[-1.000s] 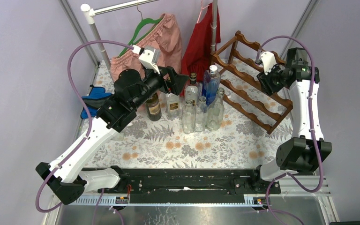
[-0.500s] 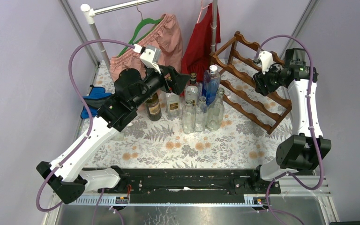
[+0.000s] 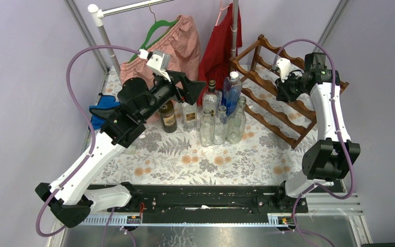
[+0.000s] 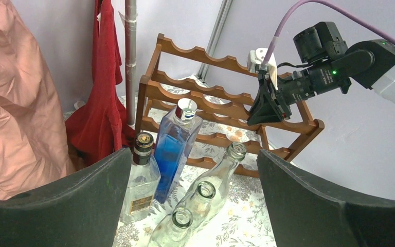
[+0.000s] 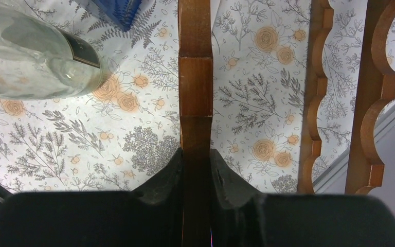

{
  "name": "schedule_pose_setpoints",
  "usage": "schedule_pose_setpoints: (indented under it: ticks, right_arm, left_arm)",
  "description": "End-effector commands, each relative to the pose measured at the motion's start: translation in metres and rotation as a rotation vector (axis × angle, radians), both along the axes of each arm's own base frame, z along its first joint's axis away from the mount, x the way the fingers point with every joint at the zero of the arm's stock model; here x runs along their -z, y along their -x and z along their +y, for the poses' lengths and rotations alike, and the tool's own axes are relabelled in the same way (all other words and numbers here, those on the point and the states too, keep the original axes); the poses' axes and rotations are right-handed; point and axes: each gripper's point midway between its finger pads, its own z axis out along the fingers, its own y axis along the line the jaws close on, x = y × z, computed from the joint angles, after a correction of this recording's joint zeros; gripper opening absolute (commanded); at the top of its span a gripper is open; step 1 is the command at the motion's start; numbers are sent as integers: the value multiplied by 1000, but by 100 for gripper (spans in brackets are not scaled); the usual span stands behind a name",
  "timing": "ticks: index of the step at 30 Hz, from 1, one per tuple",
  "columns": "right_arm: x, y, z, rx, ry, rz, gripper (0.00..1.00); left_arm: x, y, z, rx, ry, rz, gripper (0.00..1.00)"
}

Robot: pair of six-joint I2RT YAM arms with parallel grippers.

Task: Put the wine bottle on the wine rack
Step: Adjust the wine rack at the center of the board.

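Floral table covering: observed beneath both arms in all three views.

The wine rack stood on the covering directly under the right gripper. The right wrist view showed what the overhead view could not: both fingers were pressed against either side of one wooden rail of the rack, clamped on it, with two scalloped rails to the right of the fingers. The left wrist view confirmed the same gripper high on the rack, at an upper rail, well ahead of the left gripper and to its right.

The left gripper was spread fully wide and held nothing. The overhead view placed it just above and behind the cluster of bottles, which stood upright on the covering, off the rack. The wine bottle was the dark, labelled one at the left of the cluster.

Left wrist view: a blue bottle, a labelled bottle with a dark cap and three clear bottles stood ahead, between the spread fingers.

Right wrist view: a clear bottle lay to the upper left of the clamped fingers.
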Motion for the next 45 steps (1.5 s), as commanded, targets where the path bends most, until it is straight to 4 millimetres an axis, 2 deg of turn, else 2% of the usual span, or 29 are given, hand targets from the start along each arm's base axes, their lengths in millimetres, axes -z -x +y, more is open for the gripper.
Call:
schedule_pose_setpoints:
  ticks: [1, 8, 12, 18, 25, 28, 36, 41, 45]
  right_arm:
    - [-38, -1, 14, 10, -69, -99, 0]
    - [-90, -1, -1, 119, -20, -258, 0]
    - [-116, 3, -2, 147, -29, -313, 0]
    - [-141, 8, -9, 202, -29, -378, 0]
    - [-134, -5, -34, 268, 21, -387, 0]
    - [-137, -13, -46, 290, 13, -401, 0]
    - [-131, -38, -52, 266, 4, -388, 0]
    - [-109, -49, -59, 246, 43, -351, 0]
    - [-83, -47, -51, 182, 29, -295, 0]
  left_arm:
    - [-19, 4, 4, -10, 48, -58, 99]
    - [-18, 0, 1, -11, 41, -60, 99]
    - [-17, -1, -1, -5, 36, -58, 99]
    - [-17, 0, 2, -11, 31, -63, 99]
    - [-18, 0, 1, -8, 31, -63, 99]
    - [-18, 1, 2, -11, 31, -64, 99]
    - [-17, 0, 1, -11, 34, -60, 99]
    - [-18, -2, 0, -11, 35, -61, 99]
    - [-16, -3, -2, -8, 31, -58, 99]
